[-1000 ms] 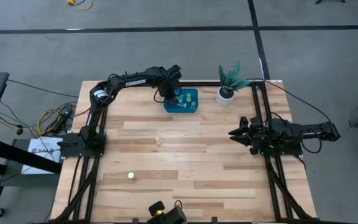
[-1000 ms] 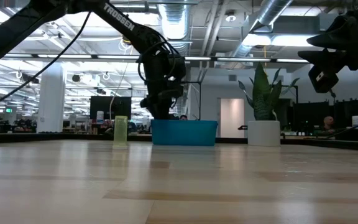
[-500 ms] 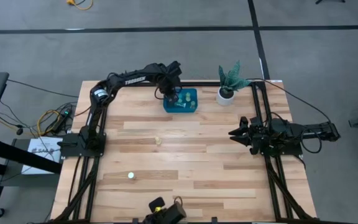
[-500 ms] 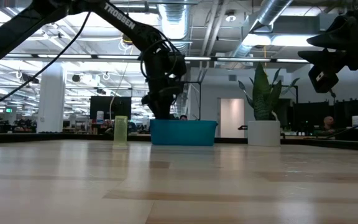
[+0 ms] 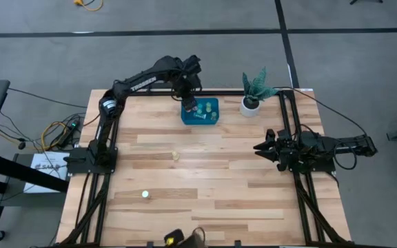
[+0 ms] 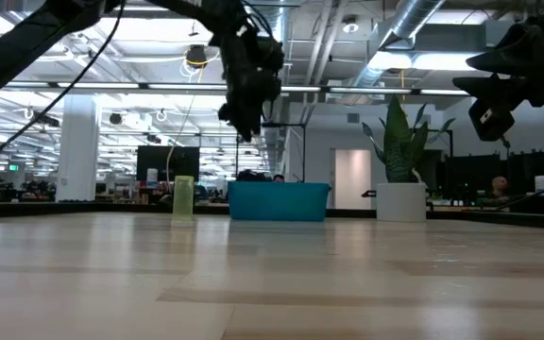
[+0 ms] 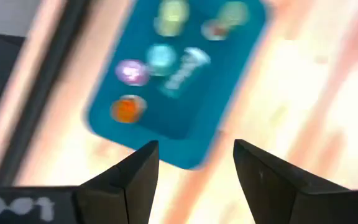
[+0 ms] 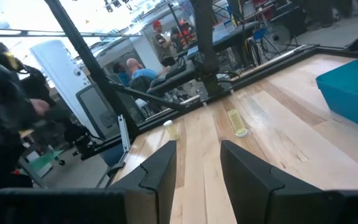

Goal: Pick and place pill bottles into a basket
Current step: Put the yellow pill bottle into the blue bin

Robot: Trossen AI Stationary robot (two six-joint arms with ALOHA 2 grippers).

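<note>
The teal-blue basket (image 5: 214, 118) stands at the table's far edge; it also shows in the low view (image 6: 280, 201). Several pill bottles stand or lie in it, among them an orange one (image 7: 126, 109), a pink one (image 7: 131, 71) and a teal one (image 7: 161, 56). My left gripper (image 7: 194, 149) is open and empty, well above the basket's left end (image 6: 244, 127). A pale yellow bottle (image 5: 175, 156) stands upright mid-table and a whitish one (image 5: 145, 194) nearer the front left. My right gripper (image 5: 259, 148) hovers open and empty at the table's right side.
A potted plant in a white pot (image 5: 252, 96) stands just right of the basket. A dark object (image 5: 185, 238) sits at the table's near edge. Bare wood lies between the two loose bottles and my right arm.
My left gripper has risen straight up from inside the basket's left end and now hangs well clear above it, empty. The basket and the loose bottles have stayed where they were.
</note>
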